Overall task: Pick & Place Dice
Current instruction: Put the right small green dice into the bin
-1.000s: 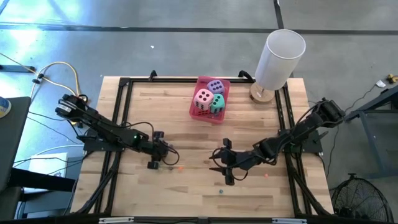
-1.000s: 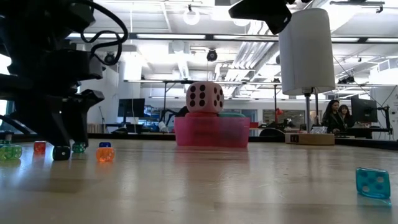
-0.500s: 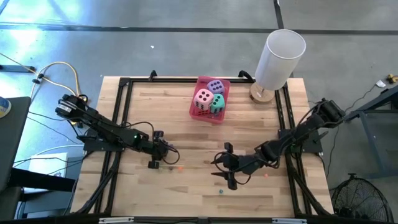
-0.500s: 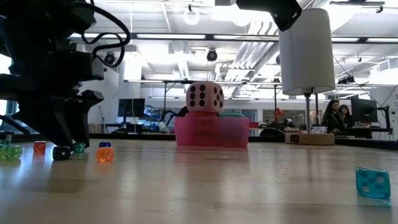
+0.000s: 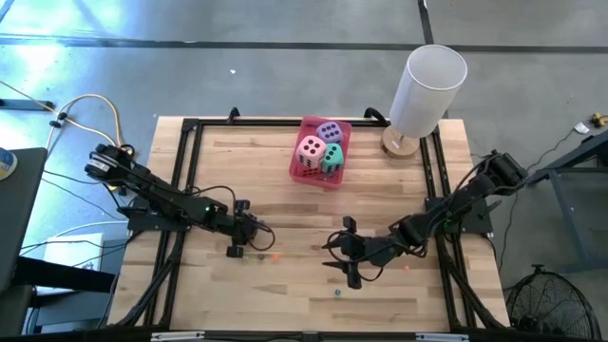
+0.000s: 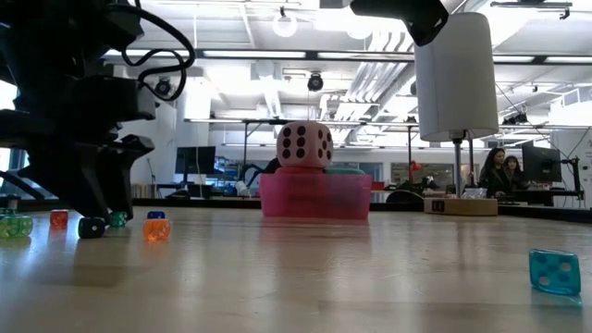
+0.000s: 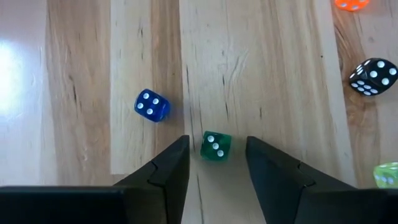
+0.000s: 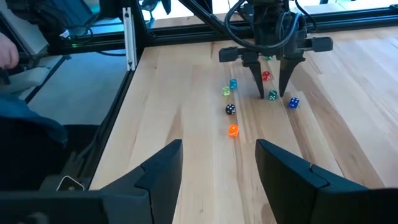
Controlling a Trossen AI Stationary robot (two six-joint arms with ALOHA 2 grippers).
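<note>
Squarely between the half-open, empty fingers of the left gripper we see the small green die, straddled but not yet gripped.

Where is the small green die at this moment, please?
In the left wrist view the small green die lies on the wooden table between the open fingers of the left gripper, with the blue die close beside it.

The wooden table carries a pink tray, a white lamp, and scattered small dice.
</note>
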